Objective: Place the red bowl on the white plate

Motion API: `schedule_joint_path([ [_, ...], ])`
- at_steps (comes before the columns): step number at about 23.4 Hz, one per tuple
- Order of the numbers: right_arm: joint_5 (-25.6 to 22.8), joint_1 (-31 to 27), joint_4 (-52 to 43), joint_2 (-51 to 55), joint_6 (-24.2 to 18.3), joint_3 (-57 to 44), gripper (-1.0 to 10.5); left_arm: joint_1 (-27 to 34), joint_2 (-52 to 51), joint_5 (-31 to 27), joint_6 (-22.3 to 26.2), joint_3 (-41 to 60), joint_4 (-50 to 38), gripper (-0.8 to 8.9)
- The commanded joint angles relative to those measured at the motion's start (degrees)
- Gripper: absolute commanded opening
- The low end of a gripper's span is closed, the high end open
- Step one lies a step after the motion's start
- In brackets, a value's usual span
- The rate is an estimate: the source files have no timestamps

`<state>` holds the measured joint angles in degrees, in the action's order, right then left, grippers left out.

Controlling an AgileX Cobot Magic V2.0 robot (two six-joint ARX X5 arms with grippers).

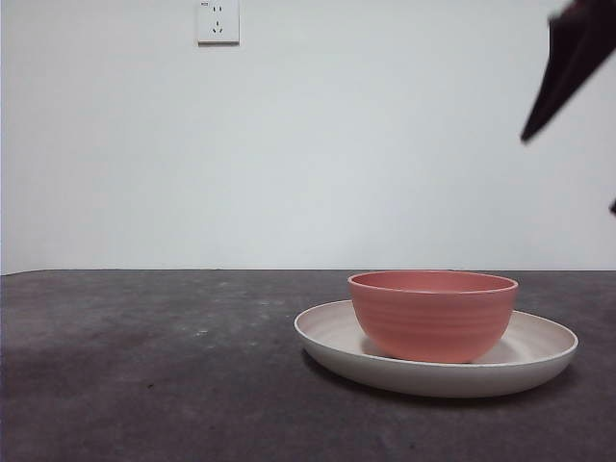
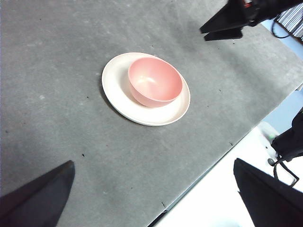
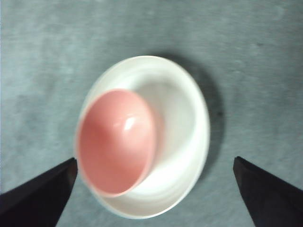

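A: Right gripper [image 3: 154, 198], jaws: both black tips stand wide apart with nothing between them, above the dishes. Left gripper [image 2: 154, 198]: likewise spread wide and empty, off to one side over the grey table [image 2: 57, 71].

B: And in the front view?

A: One dark arm tip shows at the upper corner; by its place over the plate it is probably the right one.

B: Position of the red bowl [image 1: 432, 314]?

A: Upright on the white plate [image 1: 539, 358], resting off-centre inside the raised rim, its wall close to the rim on one side. The placement appears complete.

B: Handling, should it need shifting?

A: Judged light and rigid, with a matte wall offering fair friction. A pinch across the rim, one jaw inside and one outside, seems best.

B: Appearance?

A: Salmon-pink, faint horizontal ridges outside, smooth interior with a small highlight, narrower than the shallow cream plate.
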<state>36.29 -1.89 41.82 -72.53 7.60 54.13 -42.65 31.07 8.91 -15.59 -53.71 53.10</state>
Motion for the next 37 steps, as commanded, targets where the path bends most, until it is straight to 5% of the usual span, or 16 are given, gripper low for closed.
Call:
schedule_joint_path([
  [1, 0.3, -1.3, -1.4, -5.2, -3.0, 1.0, 4.7, -0.3, 0.2, 0.1, 0.1, -0.5, -0.4, 5.91],
  [9, 3.4, -0.8, -6.0, -17.7, -7.0, 1.0, 4.6, -0.3, 0.2, 0.1, 0.1, -0.5, -0.4, 5.91],
  [19, 5.7, 2.7, -11.9, -27.0, -7.0, 1.0, 2.6, -0.3, 0.2, 0.1, 0.1, -0.5, -0.4, 5.91],
  [25, 0.9, 4.0, -11.7, -27.5, -6.7, 1.0, 0.2, -0.3, 0.2, 0.1, 0.1, -0.5, -0.5, 5.91],
  [37, 0.7, 5.2, -5.9, -27.4, -4.5, 8.2, 0.1, -0.3, 0.2, 0.1, 0.1, -0.5, -0.4, 5.91],
])
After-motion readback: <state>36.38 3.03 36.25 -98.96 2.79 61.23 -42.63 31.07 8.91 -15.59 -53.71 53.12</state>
